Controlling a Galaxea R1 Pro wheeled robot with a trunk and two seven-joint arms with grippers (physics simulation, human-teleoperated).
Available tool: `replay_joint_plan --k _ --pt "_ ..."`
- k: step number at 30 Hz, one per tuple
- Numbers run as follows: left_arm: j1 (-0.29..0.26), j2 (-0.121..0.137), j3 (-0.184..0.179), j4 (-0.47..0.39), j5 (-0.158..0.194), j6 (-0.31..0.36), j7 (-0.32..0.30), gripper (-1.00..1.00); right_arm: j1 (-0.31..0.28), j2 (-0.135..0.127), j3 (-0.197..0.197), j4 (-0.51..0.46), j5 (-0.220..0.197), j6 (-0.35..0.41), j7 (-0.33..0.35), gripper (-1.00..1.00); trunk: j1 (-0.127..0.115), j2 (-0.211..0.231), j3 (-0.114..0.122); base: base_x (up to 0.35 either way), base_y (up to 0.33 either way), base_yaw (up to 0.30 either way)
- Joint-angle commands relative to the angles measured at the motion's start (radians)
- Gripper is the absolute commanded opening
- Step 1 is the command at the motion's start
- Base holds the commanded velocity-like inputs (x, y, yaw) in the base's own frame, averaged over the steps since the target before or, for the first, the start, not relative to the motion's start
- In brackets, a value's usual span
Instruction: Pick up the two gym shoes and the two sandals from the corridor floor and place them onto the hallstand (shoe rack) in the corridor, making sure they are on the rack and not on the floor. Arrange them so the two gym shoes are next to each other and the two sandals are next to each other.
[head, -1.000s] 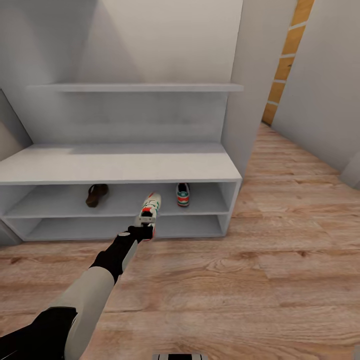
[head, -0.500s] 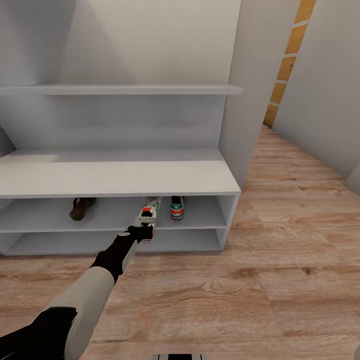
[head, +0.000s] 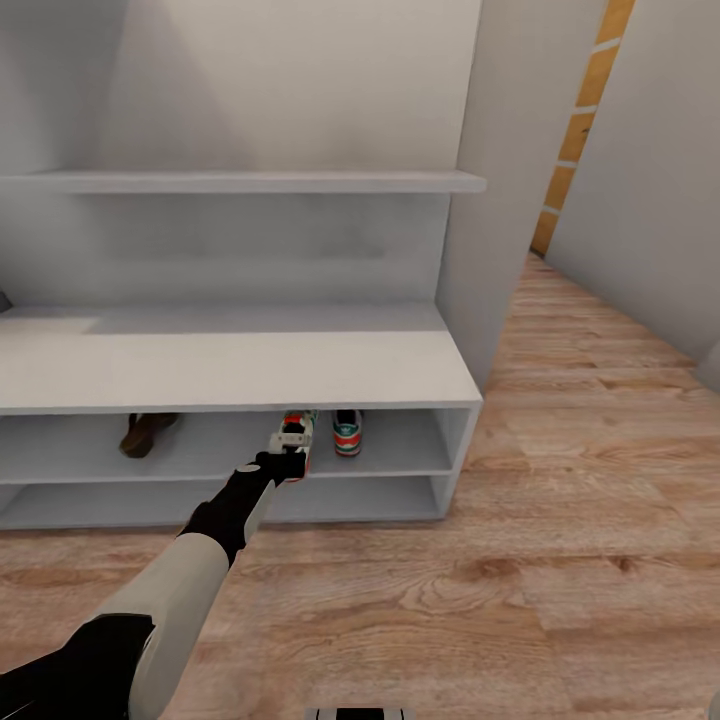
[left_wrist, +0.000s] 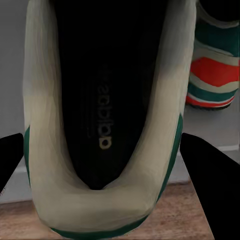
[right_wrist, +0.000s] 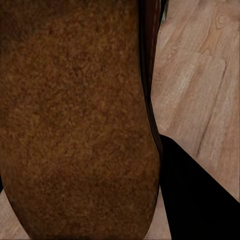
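Left wrist view, nearest item: left gripper, fingers either side of a gym shoe, clamped on its heel, insole facing the camera. Head view: same shoe at the rack's upper shelf edge, deeper under the top than a second ago. Just beyond to its right, second gym shoe on that shelf. Far left, sandal. Hallstand sits lower in frame; camera moved closer. Right wrist view: right gripper holds a brown sandal over the corridor floor.

Left claw at the rack's upper shelf opening. A sneaker sits just right of it; a sandal well left.
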Motion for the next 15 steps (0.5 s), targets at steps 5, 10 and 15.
replay_joint_plan --k 5,10,15 --pt "0.0 -0.001 0.003 -0.002 -0.007 0.006 -0.003 -1.0 -0.001 0.0 0.0 -0.001 0.002 0.005 -0.001 -1.0 0.0 0.0 -0.001 0.313 -0.063 0.0" --pt "0.0 0.0 0.003 -0.002 -0.007 0.006 -0.003 -1.0 -0.001 0.0 0.0 -0.001 0.002 0.005 -0.001 -1.0 0.0 0.0 -0.001 0.184 -0.111 0.0" --pt "0.0 0.0 0.003 -0.002 -0.007 0.006 -0.003 -1.0 -0.001 0.0 0.0 -0.001 0.001 0.005 -0.001 -1.0 0.0 0.0 -0.001 0.019 -0.011 0.0"
